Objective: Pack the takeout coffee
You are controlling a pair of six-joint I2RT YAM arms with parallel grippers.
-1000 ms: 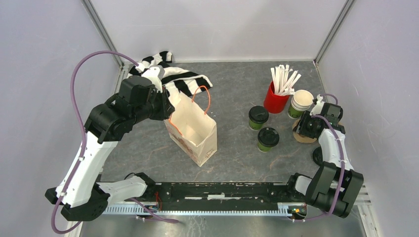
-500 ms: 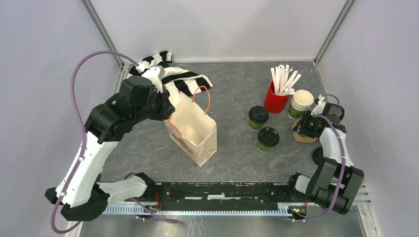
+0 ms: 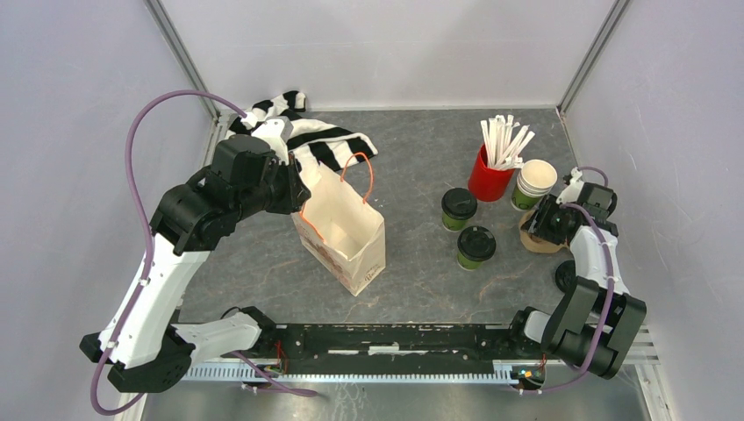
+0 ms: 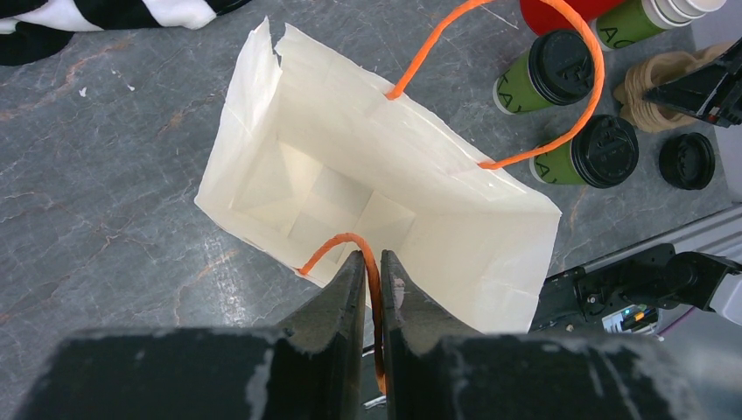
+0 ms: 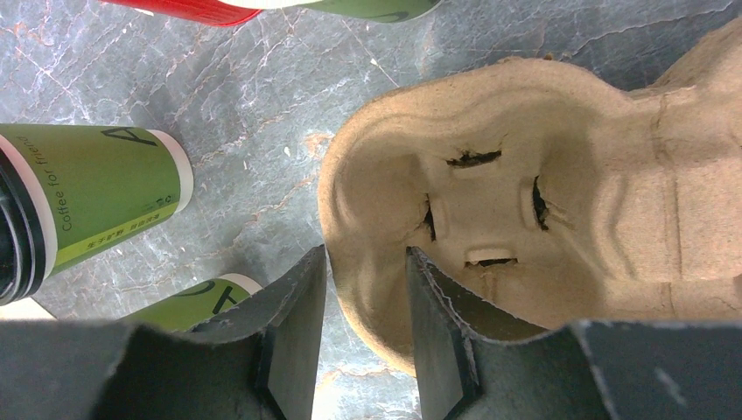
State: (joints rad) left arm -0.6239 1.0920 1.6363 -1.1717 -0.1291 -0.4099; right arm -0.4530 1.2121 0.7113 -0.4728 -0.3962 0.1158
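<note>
The left claw (image 4: 372,258) is clamped on the near orange cord handle (image 4: 337,247) of the cream paper bag (image 4: 455,227), which stands open on the grey stone-patterned surface (image 3: 421,167). A small green paper cup with a black plastic lid (image 3: 459,209) stands upright to the right of the bag, outside it, and the second lidded green cup (image 3: 475,246) stands just beside it. The right claw (image 5: 366,262) straddles the rim of the brown moulded-pulp cup carrier (image 5: 525,262). Whether its jaws press the rim cannot be told.
</note>
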